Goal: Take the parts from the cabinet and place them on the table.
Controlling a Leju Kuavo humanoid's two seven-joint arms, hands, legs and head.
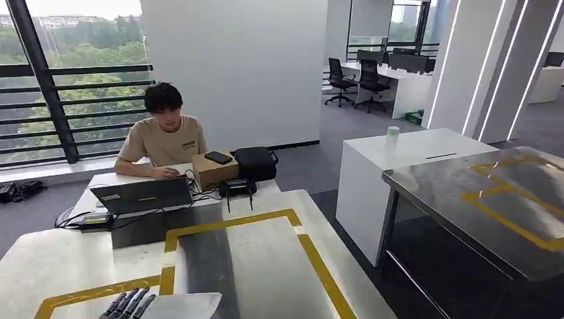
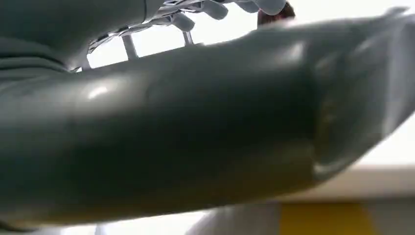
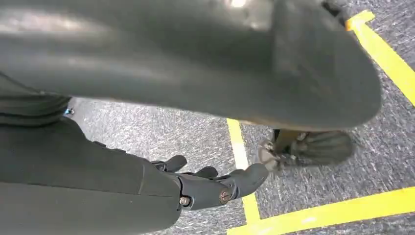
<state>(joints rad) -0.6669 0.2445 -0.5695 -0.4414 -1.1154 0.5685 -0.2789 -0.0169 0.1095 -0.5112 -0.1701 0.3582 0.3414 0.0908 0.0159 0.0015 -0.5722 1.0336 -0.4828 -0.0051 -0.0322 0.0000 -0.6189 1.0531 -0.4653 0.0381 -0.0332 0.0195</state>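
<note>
My left hand [image 1: 126, 304] shows at the bottom edge of the head view, over the near end of the pale table [image 1: 266, 266] marked with yellow tape. Its dark fingers [image 1: 136, 300] reach forward, and it holds a flat pale grey part [image 1: 186, 307] against its thumb side, just above the tabletop. In the left wrist view the thick grey thumb [image 2: 161, 142] crosses the picture, with lighter fingers [image 2: 215, 7] beyond it. My right hand [image 3: 210, 188] hangs over grey carpet with yellow floor tape; its fingers are loosely bent and apart, holding nothing.
A person [image 1: 163, 136] sits at the table's far end behind a laptop [image 1: 143, 194], a cardboard box [image 1: 214, 169] and a black bag [image 1: 255, 163]. A steel table [image 1: 492, 199] stands at the right, beside a white counter [image 1: 399, 159]. Dark floor lies between the two tables.
</note>
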